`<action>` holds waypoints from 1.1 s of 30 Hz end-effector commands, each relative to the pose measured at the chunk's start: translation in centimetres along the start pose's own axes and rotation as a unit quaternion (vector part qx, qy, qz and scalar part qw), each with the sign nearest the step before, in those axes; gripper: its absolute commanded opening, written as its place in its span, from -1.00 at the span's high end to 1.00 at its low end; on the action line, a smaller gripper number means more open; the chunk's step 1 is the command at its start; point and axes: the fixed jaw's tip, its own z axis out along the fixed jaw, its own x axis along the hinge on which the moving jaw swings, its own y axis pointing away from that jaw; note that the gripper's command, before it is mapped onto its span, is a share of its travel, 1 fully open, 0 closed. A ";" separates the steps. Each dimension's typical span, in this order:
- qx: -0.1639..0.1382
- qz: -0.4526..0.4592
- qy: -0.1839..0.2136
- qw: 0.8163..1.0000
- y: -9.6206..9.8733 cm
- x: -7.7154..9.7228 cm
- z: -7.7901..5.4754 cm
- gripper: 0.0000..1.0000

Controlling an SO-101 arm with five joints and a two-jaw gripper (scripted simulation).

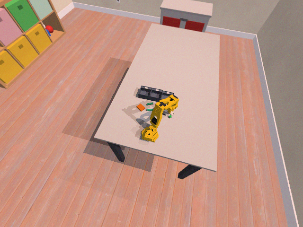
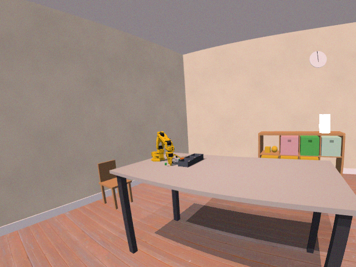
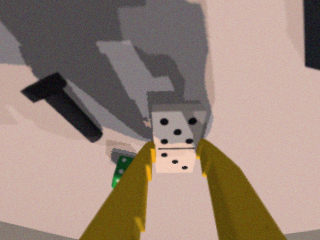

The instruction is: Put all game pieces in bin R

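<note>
A white domino with black dots (image 3: 176, 131) (image 1: 172, 113) lies between the fingertips of my gripper (image 3: 175, 151), which is shut on it at the table surface. A green die with pale dots (image 3: 121, 171) (image 1: 170, 116) (image 2: 165, 164) lies on the table just outside the left finger in the wrist view. The dark bin row (image 1: 149, 98) (image 2: 183, 163) has three compartments side by side and stands on the table beyond the arm. Its labels are too small to read, and the arm partly hides its right end in the top view.
A black bolt-shaped thing (image 3: 75, 115) lies left of the domino in the wrist view. Two green cylinders (image 1: 149, 103) (image 1: 149, 109) and an orange square block (image 1: 140, 107) lie between the arm's base and the bins. A dark edge (image 3: 312, 35) shows at the wrist view's upper right.
</note>
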 end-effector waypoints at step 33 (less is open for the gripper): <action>0.016 0.008 -0.002 1.000 -0.7 -0.4 -5.0 1.00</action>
